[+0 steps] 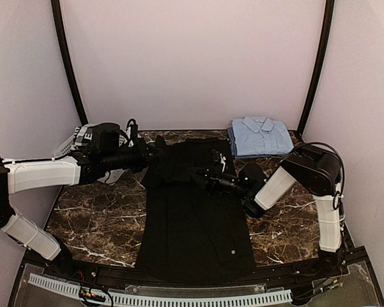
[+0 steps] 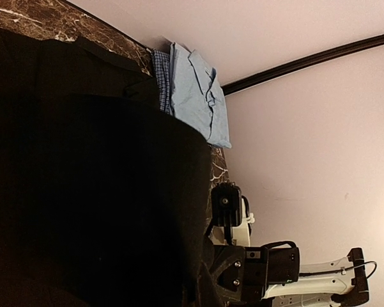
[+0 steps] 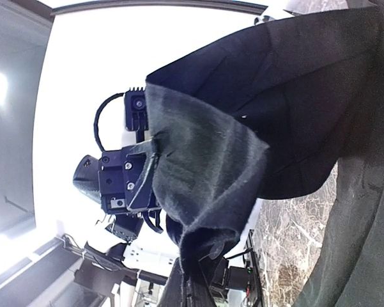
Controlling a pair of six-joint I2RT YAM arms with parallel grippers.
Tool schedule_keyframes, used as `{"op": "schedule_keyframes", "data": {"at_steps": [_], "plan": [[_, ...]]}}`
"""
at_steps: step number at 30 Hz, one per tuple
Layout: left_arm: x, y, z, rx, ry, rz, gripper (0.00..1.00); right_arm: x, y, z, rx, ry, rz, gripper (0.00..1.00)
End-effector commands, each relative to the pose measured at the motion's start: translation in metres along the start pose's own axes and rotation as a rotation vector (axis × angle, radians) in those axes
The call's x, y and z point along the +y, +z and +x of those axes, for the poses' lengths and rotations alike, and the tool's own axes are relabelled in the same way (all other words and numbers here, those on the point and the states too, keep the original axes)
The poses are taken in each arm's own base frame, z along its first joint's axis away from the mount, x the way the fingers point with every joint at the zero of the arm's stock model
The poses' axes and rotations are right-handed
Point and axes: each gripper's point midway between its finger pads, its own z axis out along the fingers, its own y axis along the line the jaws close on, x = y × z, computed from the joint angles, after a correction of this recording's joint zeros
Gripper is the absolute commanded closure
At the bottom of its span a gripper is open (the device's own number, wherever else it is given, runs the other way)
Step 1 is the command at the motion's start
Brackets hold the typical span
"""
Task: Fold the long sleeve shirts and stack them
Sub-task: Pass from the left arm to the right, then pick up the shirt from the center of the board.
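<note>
The black shirt (image 1: 195, 224) lies lengthwise down the middle of the marble table (image 1: 96, 217), its top part lifted and bunched. My left gripper (image 1: 154, 155) is shut on its upper left edge. My right gripper (image 1: 200, 176) is shut on a raised fold near the upper middle. In the right wrist view the black cloth (image 3: 211, 166) hangs from my pinched right fingers (image 3: 195, 284), and the left gripper (image 3: 144, 173) holds its other edge. In the left wrist view black cloth (image 2: 83, 192) hides my own fingers. The light blue shirt (image 1: 261, 134) lies folded at the back right and also shows in the left wrist view (image 2: 198, 96).
A blue checked folded cloth (image 1: 232, 144) lies under the light blue shirt. A white slotted basket (image 1: 69, 144) sits at the back left behind the left arm. A white cable channel (image 1: 160, 297) runs along the front edge. Pale walls and black frame posts enclose the table.
</note>
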Motion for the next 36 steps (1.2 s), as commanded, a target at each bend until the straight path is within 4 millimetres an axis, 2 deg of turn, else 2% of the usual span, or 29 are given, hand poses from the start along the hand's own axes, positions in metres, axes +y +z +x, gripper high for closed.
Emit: {"op": "schedule_keyframes", "data": {"at_steps": [1, 4, 7, 9, 13, 17, 21, 24, 29, 31, 36], "plan": [[0.001, -0.009, 0.000, -0.007, 0.038, -0.013, 0.98, 0.055, -0.003, 0.002, 0.011, -0.166, -0.145, 1.00], [0.008, -0.010, 0.004, 0.011, 0.055, -0.043, 0.90, 0.048, 0.000, 0.000, 0.017, -0.201, -0.067, 1.00], [0.019, -0.013, 0.012, 0.040, 0.067, -0.086, 0.76, 0.041, 0.005, -0.002, 0.033, -0.263, 0.035, 1.00], [0.025, -0.017, 0.018, 0.063, 0.080, -0.109, 0.68, 0.025, 0.008, -0.005, 0.051, -0.292, 0.159, 1.00], [0.039, -0.032, 0.031, 0.102, 0.097, -0.166, 0.53, 0.013, 0.014, -0.019, 0.063, -0.406, 0.340, 1.00], [0.061, -0.052, 0.053, 0.157, 0.073, -0.236, 0.45, 0.011, 0.020, -0.030, 0.085, -0.496, 0.439, 1.00], [0.095, -0.078, 0.083, 0.222, 0.034, -0.344, 0.45, 0.015, 0.022, -0.040, 0.086, -0.570, 0.514, 1.00], [0.110, -0.095, 0.106, 0.260, 0.003, -0.390, 0.47, 0.020, 0.022, -0.047, 0.084, -0.620, 0.562, 1.00], [0.136, -0.115, 0.163, 0.367, -0.043, -0.475, 0.49, 0.032, 0.023, -0.051, 0.088, -0.662, 0.578, 1.00], [0.144, -0.122, 0.185, 0.414, -0.061, -0.505, 0.50, 0.035, 0.023, -0.051, 0.091, -0.673, 0.584, 1.00], [0.153, -0.139, 0.219, 0.483, -0.079, -0.563, 0.54, 0.043, 0.021, -0.052, 0.093, -0.698, 0.590, 1.00]]}}
